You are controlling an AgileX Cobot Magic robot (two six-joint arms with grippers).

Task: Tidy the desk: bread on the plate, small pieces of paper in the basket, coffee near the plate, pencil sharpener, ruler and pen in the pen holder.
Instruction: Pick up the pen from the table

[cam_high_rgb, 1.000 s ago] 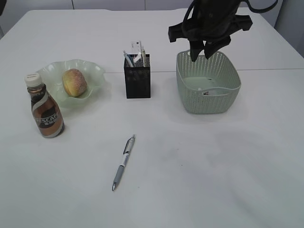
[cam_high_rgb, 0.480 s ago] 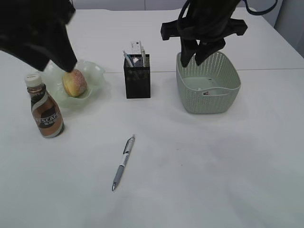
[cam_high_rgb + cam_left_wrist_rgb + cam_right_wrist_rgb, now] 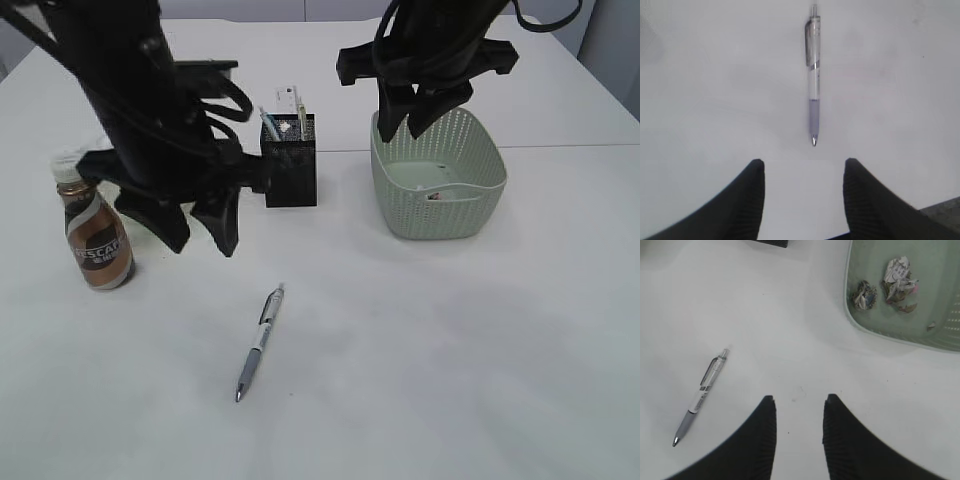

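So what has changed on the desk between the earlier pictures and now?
The left arm came in from the upper left; its open, empty left end effector now hangs above the desk, hiding the plate and bread. The right end effector shifted slightly left over the basket. The pen, coffee and pen holder stayed put.

Bright, even overhead lighting, soft diffuse shadows on the desk (image 3: 450, 350), faint shadow beside the pen (image 3: 813, 80), gripper fingers (image 3: 747, 200) slightly blurred, no glare.

White desk (image 3: 480, 340) — pen (image 3: 260, 341), basket (image 3: 437, 175), coffee (image 3: 94, 231)
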